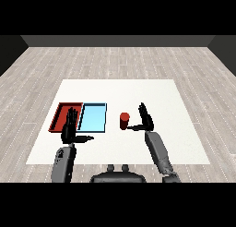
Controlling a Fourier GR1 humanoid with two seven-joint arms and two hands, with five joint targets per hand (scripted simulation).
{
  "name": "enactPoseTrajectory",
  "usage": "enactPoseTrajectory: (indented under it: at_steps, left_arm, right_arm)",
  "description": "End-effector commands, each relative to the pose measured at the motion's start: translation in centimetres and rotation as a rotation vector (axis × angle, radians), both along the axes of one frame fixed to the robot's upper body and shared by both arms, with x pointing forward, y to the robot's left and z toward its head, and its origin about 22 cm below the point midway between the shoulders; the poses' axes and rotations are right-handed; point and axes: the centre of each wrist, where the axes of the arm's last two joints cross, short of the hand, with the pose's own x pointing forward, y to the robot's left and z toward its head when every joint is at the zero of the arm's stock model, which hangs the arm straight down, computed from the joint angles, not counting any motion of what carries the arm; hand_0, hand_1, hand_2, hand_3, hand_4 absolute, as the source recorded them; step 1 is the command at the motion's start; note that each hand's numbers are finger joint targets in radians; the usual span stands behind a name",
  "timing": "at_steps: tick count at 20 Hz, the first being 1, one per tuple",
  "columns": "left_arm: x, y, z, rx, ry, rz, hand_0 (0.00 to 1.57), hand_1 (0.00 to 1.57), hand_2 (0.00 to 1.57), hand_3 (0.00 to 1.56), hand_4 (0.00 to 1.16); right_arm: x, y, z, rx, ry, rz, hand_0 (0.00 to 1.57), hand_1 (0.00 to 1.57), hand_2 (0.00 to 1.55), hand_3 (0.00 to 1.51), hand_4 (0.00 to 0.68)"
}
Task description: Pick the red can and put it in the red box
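Head view, looking down over the white worktop (152,97): at the far left lies the red tray (59,116), and the left hand (70,127) hangs over its near right corner, fingers straight and pointing away, thumb stuck out to the side, holding nothing. It looks parked there, out of the job for now. Touching the red tray's right side is the light blue tray (93,117), lying flat with its low walls up. Right of that, standing upright on bare worktop and a little apart from the blue tray, is the red can (124,120). Just beside it on the right is the right hand (145,118), fingers straight and raised, thumb reaching toward the can's lower part; whether the thumb touches I cannot tell, but nothing is curled round the can yet. I'd judge the hand is set side-on so it can close round the can. To reach the red tray the can must cross over the blue one, and the left hand hangs over the near corner of that goal. Worktop beyond the trays and to the right is open.
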Motion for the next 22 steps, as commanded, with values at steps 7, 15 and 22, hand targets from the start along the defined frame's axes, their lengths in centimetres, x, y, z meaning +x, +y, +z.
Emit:
enactPoseTrajectory:
  at_steps: [7,15,22]
  left_arm:
    - [0.0,-0.2,-1.2,-0.006,-0.011,0.025,0.0,0.0,0.0,0.0,0.0]
    - [-0.5,0.3,-0.4,-0.019,-0.001,0.003,0.0,0.0,0.0,0.0,0.0]
    - [-0.4,-0.1,-0.7,-0.002,-0.005,0.008,0.0,0.0,0.0,0.0,0.0]
  right_arm:
    - [0.8,2.6,-2.5,0.049,0.054,0.01,0.0,0.0,0.0,0.0,0.0]
    - [0.3,2.6,-1.6,0.071,0.081,0.04,0.0,0.0,0.0,0.0,0.0]
    - [2.3,4.5,-3.4,0.076,0.097,0.049,0.0,0.0,0.0,0.0,0.0]
